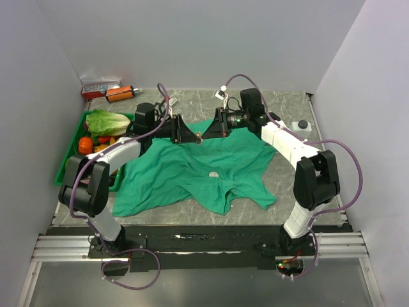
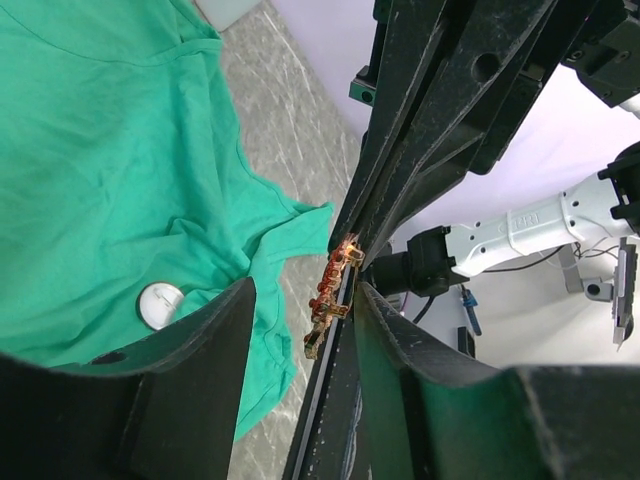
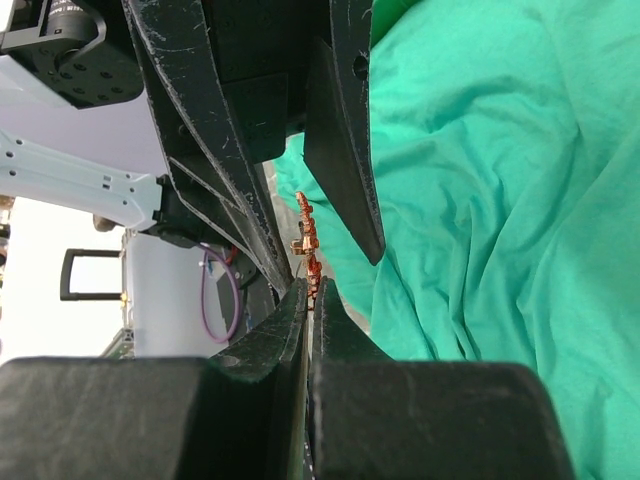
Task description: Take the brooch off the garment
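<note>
From above, the two arms meet tip to tip over the far edge of the shirt (image 1: 185,173), which lies wrinkled on the grey table (image 1: 192,99). The left gripper (image 1: 193,136) and the right gripper (image 1: 205,133) close in on the brooch (image 1: 200,137), a speck too small here to show who holds it. A white disc (image 1: 213,174) sits on the cloth nearer the bases, and a green tray (image 1: 62,169) with lettuce (image 1: 107,120) stands at the table's left side. The left wrist view looks down the left gripper (image 2: 303,298), its jaws spread apart, with the brooch (image 2: 330,295) hanging in the gap between them. The narrow black tip of the right gripper (image 2: 365,238) meets the upper end of the brooch. The ornament shows against the table (image 2: 300,130) just beside the shirt (image 2: 100,150), where the disc (image 2: 160,305) rests on a fold. The right wrist view has the right gripper (image 3: 310,300) pressed tight, its fingers pinching the lower end of the brooch (image 3: 308,240), which stands up out of the seam between them. The left gripper (image 3: 332,265) comes in from above, its two fingers parted to either side of the ornament without clamping it, and the shirt (image 3: 500,200) fills the right of the frame.
</note>
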Controlling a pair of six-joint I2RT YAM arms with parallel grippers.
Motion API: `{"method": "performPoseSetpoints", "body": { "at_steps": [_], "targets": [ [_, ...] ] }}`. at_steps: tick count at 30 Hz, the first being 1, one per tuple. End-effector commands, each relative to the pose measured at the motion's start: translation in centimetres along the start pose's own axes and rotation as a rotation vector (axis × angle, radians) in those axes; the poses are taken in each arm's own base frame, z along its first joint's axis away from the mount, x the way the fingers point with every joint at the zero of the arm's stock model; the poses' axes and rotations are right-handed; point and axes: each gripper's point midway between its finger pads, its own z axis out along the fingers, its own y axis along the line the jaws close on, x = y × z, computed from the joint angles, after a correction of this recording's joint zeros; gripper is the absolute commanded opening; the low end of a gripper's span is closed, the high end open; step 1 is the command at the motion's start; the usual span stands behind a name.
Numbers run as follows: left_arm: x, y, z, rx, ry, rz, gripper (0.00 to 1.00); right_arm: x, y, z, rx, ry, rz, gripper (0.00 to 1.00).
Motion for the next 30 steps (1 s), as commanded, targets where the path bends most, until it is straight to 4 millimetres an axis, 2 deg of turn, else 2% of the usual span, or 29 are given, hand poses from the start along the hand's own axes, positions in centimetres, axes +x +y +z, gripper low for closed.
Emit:
{"method": "performPoseSetpoints", "body": {
  "at_steps": [1, 7, 9, 11, 15, 30],
  "targets": [
    [-1.9, -1.6, -0.2, 0.005, -0.033, 0.096, 0.5, -1.5, 2.0, -0.2, -0.036, -0.026, -0.07, 0.0],
    [-2.4, -1.2, -0.3, -0.033, -0.049, 0.114, 0.51, -1.7, 1.9, -0.2, -0.033, -0.028, -0.068, 0.0],
    [-2.9, -1.0, -0.3, -0.084, -0.063, 0.134, 0.54, -1.7, 1.8, -0.1, -0.026, -0.029, -0.06, 0.0],
    [-3.0, -1.1, -0.2, -0.107, -0.063, 0.142, 0.63, -1.8, 1.8, -0.1, -0.016, -0.032, -0.053, 0.0],
    [-3.3, -1.5, -0.1, -0.12, -0.07, 0.165, 0.63, -2.0, 1.6, 0.0, -0.004, -0.036, -0.052, 0.0],
    [-2.7, -0.7, -0.5, -0.161, -0.063, 0.163, 0.53, -1.8, 1.5, 0.1, 0.005, -0.032, -0.052, 0.0]
  ]
}}
